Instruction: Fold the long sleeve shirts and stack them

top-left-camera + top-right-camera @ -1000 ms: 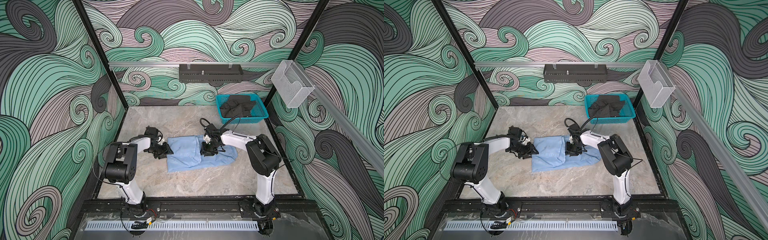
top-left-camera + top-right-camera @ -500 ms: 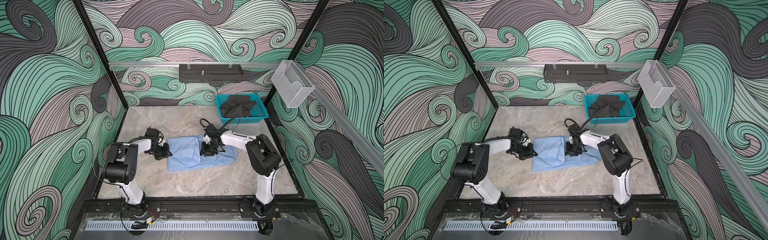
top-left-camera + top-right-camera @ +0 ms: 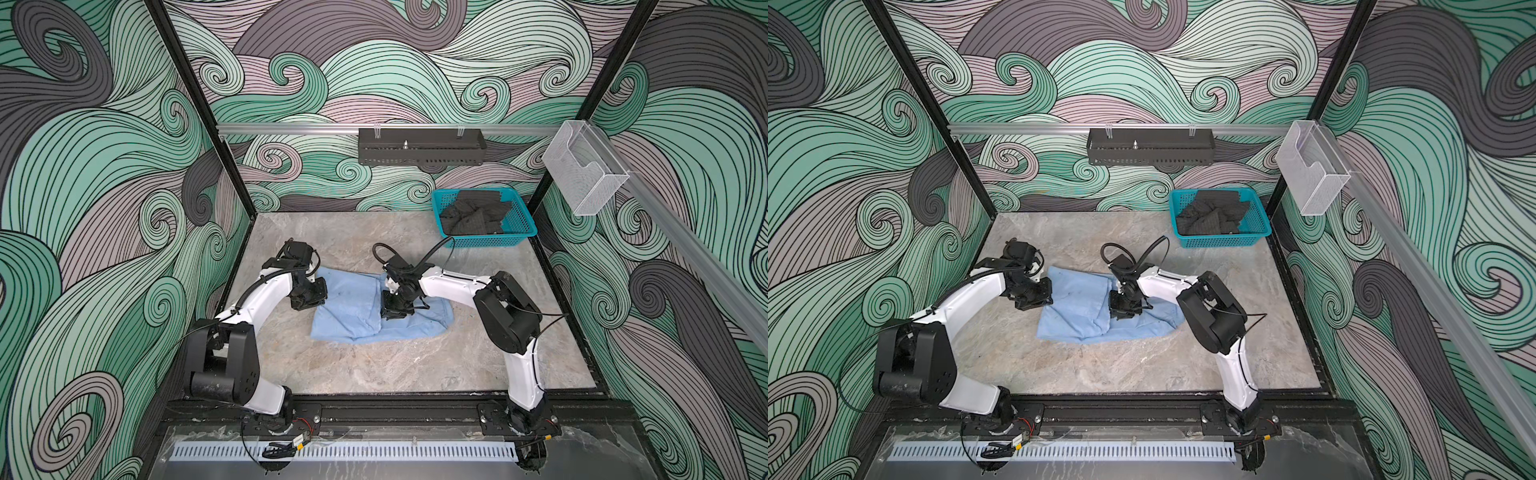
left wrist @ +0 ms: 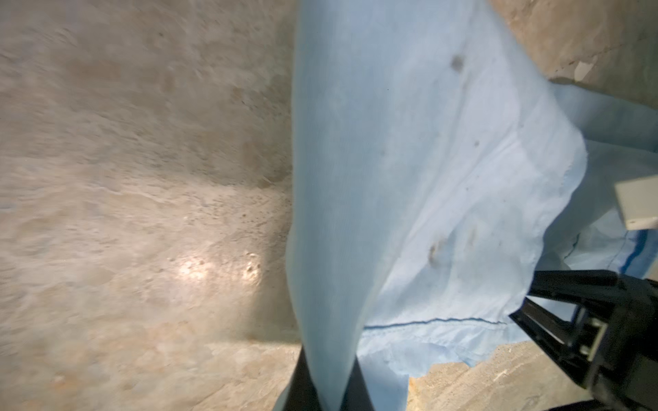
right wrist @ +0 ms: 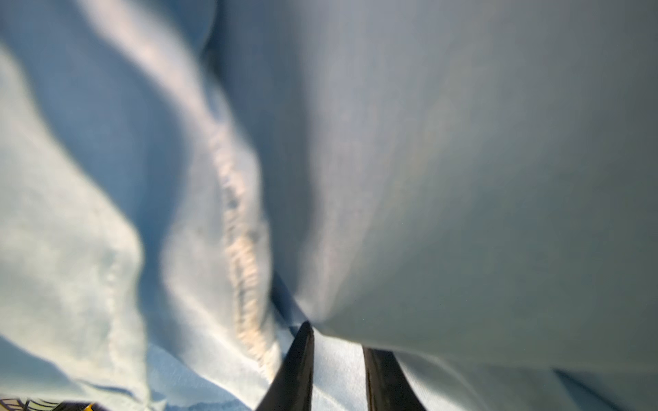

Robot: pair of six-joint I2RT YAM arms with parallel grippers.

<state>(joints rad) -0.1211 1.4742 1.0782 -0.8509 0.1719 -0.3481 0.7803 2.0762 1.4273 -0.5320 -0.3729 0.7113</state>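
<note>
- The grey marbled bench carried the shirt under both grippers and showed bare on the base side of them.
- The left arm curved up from its base and bent down at the wrist, reaching low to the shirt's end. The right arm lay stretched nearly level across the bench, its wrist turned straight down over the cloth.
- The light blue shirt lay partly folded and flat. Its long axis ran from the left gripper across to the right gripper and a little past it. A folded-over layer ended in an edge just beside the right gripper.
- The teal basket stood well beyond the right gripper by the back wall, with dark clothes inside.
- The left gripper was closed tight, pinching the shirt's edge, and cloth rose taut from between its fingers.
- The right gripper pressed down into the shirt with its fingers a little apart and cloth between them. Whether it had a firm hold could not be told.
</note>
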